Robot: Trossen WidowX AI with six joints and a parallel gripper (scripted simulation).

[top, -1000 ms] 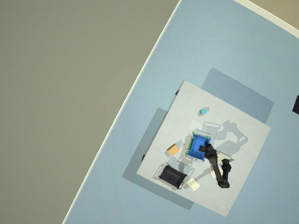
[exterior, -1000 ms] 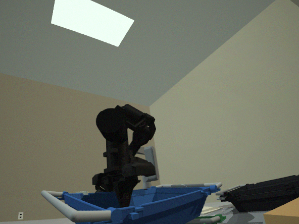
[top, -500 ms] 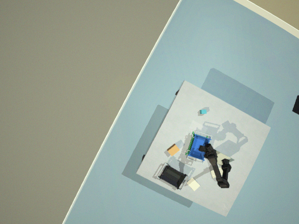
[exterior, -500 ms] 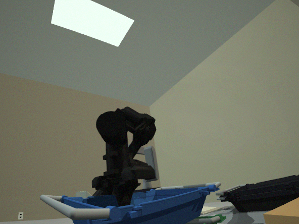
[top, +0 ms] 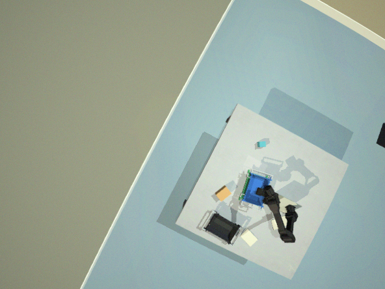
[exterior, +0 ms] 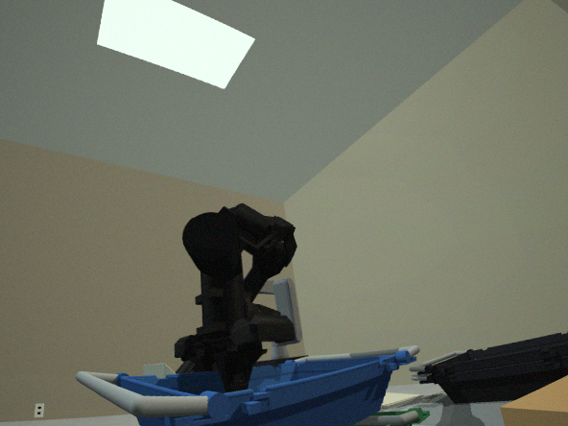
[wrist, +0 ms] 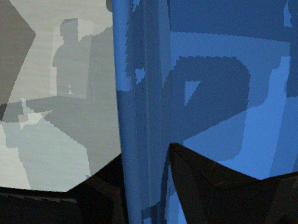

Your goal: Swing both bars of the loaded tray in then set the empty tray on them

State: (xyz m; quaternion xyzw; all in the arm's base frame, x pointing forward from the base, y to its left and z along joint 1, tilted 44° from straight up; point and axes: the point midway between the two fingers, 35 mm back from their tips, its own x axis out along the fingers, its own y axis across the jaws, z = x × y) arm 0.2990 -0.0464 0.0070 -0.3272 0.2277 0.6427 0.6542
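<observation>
The empty blue tray (top: 257,179) (exterior: 317,390) (wrist: 215,45) is over the green tray (top: 246,187) (exterior: 424,414), covering most of it. The green tray's long edge shows at the left in the top view, and one corner shows low in the exterior view. My gripper (top: 259,191) (exterior: 236,384) (wrist: 153,151) is shut on the blue tray's long side wall, one finger inside and one outside. The blue tray's pale bars (exterior: 103,388) stick out past its ends. The green tray's load is hidden. Whether its bars lie across its top, and whether the trays touch, I cannot tell.
A black tray (top: 222,228) (exterior: 508,374) with wire bars stands near the table's lower left edge in the top view. An orange block (top: 223,193) (exterior: 537,403) lies left of the trays, a cyan block (top: 261,144) beyond them, and a cream block (top: 249,237) beside the black tray.
</observation>
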